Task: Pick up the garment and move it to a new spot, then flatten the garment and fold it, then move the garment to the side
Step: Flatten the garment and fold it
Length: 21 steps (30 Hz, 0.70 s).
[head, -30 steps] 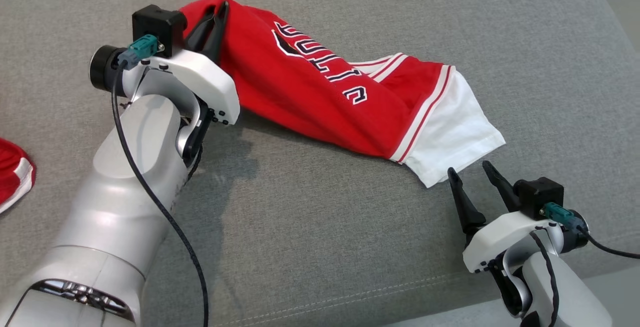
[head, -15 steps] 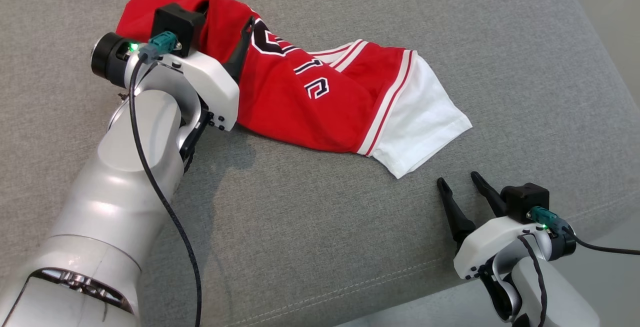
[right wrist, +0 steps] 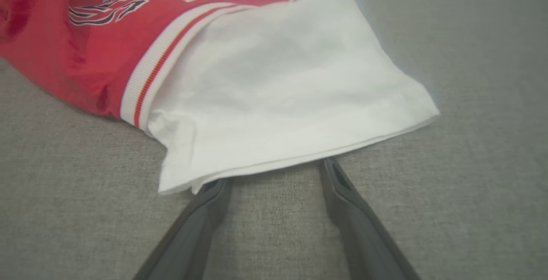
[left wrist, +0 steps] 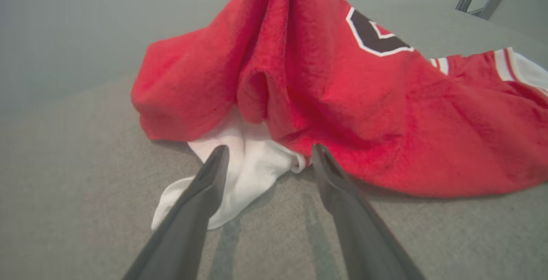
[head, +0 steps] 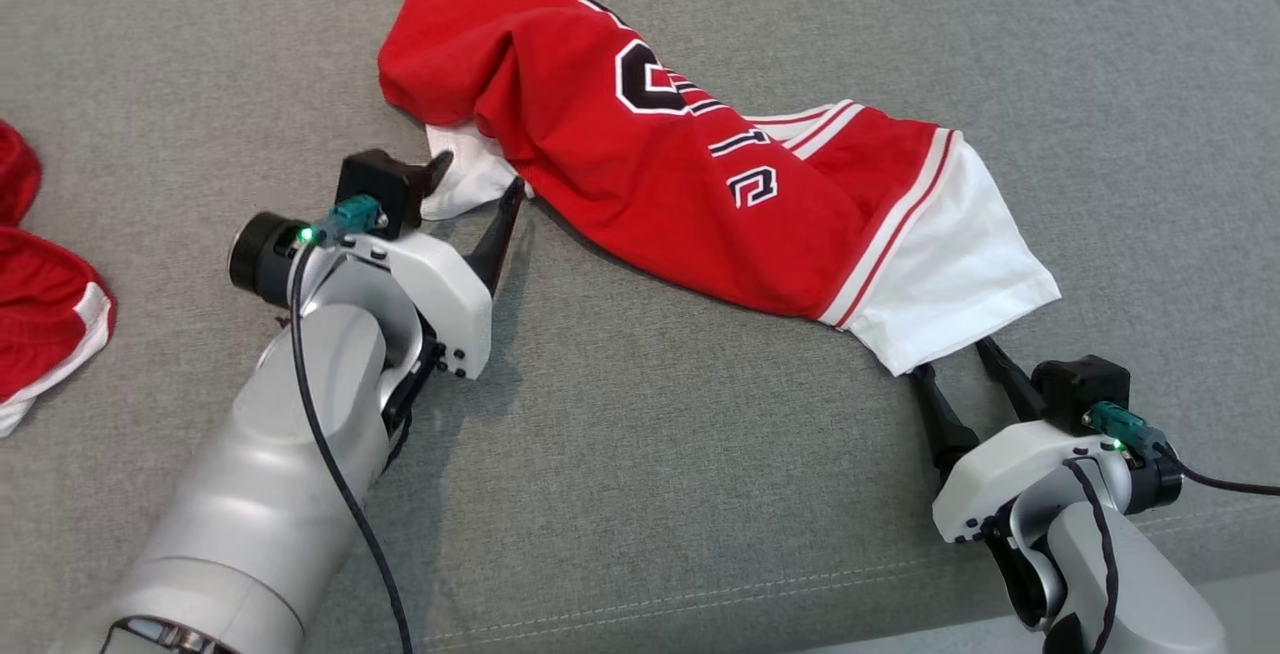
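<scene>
- One red-and-white jersey garment (head: pixel 700 184) lay on the grey fabric cushion (head: pixel 650 454), toward 12 o'clock.
- Two grippers, both spread and empty: left gripper (head: pixel 478 184) at its 8 o'clock end, right gripper (head: pixel 952 362) at its 4 o'clock hem.

Two garments (head: pixel 640 194) (head: pixel 45 304), four fingers (head: pixel 497 239)

- A red knitted garment with white sleeves (head: pixel 640 164) lies just beyond my left gripper (head: pixel 478 174). Dark block letters (head: pixel 700 124) outlined in white cross it, upside down to me.
- On the side towards my right gripper (head: pixel 952 359), the end letter reads "C", then "I".
- The other letters are creased, so I can read no whole word.
</scene>
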Tool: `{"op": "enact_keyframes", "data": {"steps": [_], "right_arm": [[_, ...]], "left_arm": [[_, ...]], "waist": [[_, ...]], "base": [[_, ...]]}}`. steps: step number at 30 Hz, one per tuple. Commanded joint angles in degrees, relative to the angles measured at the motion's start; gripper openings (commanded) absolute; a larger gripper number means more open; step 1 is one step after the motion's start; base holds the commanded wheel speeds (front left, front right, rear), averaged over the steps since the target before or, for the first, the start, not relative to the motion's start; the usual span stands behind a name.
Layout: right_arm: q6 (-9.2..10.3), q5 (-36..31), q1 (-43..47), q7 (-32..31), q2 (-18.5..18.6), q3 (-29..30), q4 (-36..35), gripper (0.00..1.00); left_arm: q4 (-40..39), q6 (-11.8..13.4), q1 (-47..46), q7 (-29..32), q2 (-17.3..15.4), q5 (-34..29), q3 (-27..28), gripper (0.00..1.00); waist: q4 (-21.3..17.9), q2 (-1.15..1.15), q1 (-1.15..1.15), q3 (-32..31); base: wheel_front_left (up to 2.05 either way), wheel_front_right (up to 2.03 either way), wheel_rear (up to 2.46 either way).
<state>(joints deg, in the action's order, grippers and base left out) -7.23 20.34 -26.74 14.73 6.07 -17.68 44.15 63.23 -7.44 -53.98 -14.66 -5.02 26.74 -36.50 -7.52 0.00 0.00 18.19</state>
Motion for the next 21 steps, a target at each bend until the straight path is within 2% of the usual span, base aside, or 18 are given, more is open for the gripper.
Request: {"op": "enact_keyframes", "data": {"steps": [1, 5, 12, 16, 21], "right_arm": [[-0.25, 0.4, 0.3, 0.3, -0.3, -1.9, 0.3, 1.0], [-0.25, 0.6, 0.0, 0.3, -0.3, -2.5, 0.6, 1.0], [-0.25, 1.2, 0.0, 0.3, -0.4, -2.7, 1.0, 1.0], [-0.25, 1.4, 0.2, 0.3, -0.6, -2.4, 0.9, 1.0], [-0.25, 1.5, 0.2, 0.3, -0.9, -2.4, 0.7, 1.0]], "left_arm": [[-0.8, 0.0, 0.2, -0.3, -1.5, 1.1, 0.4, 1.0], [-1.3, 0.0, 1.8, -0.3, -1.6, 2.6, -0.9, 1.0], [-2.6, 0.0, 3.1, -0.3, -0.9, 3.6, -3.7, 1.0], [-0.9, 0.0, 2.9, -0.3, -0.7, 3.4, -4.2, 1.0], [3.1, 1.2, 2.1, -0.3, -0.6, 4.2, -3.3, 1.0]], "waist": [[1.3, 0.0, 0.0, -0.8], [1.3, 0.0, 0.0, -0.7], [-1.4, 0.0, 0.0, 0.1], [-3.1, 0.0, 0.0, 0.2], [-5.0, 0.0, 0.0, 0.4]], "base": [[0.0, 0.0, 0.0], [0.0, 0.0, 0.0], [0.0, 0.0, 0.0], [0.0, 0.0, 0.0], [0.0, 0.0, 0.0]]}}
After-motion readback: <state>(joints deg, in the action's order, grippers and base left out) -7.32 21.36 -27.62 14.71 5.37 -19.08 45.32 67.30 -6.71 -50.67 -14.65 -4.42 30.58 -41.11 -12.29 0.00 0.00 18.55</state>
